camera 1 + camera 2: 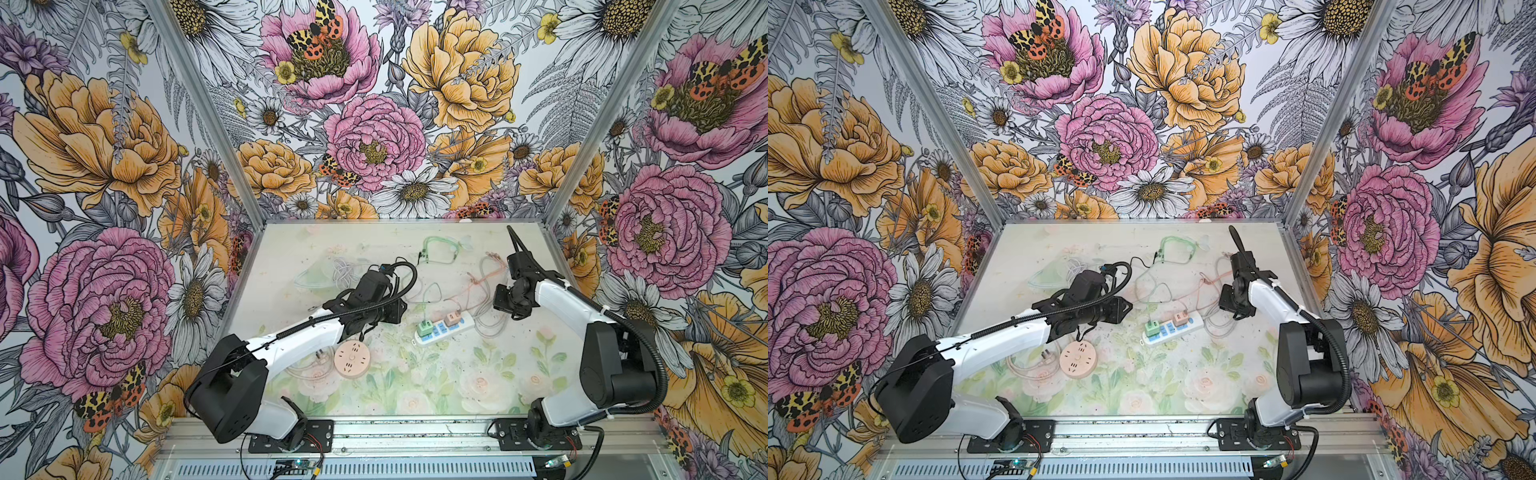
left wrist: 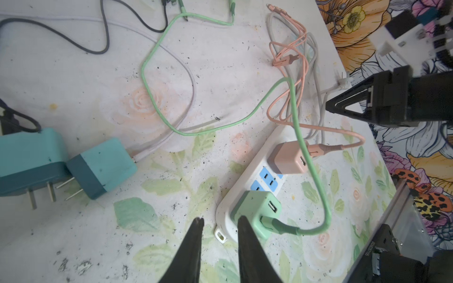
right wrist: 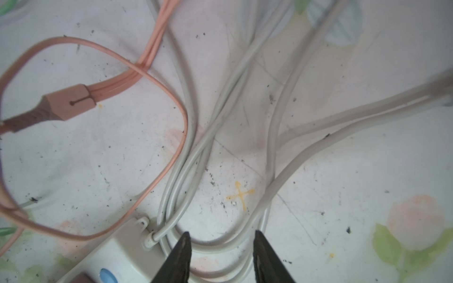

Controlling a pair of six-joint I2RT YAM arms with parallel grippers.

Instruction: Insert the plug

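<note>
left gripper and right gripper parted — green plug seated in power strip

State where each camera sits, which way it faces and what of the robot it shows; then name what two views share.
Top views: high at the front, looking down on the table; both arms show whole.
Left wrist: on the left arm, facing the power strip and green charger; left fingers and right fingers show.
Right wrist: on the right arm, facing down at the white cord; right fingers show.
Shared: both wrist views show the power strip and pink cable.
</note>
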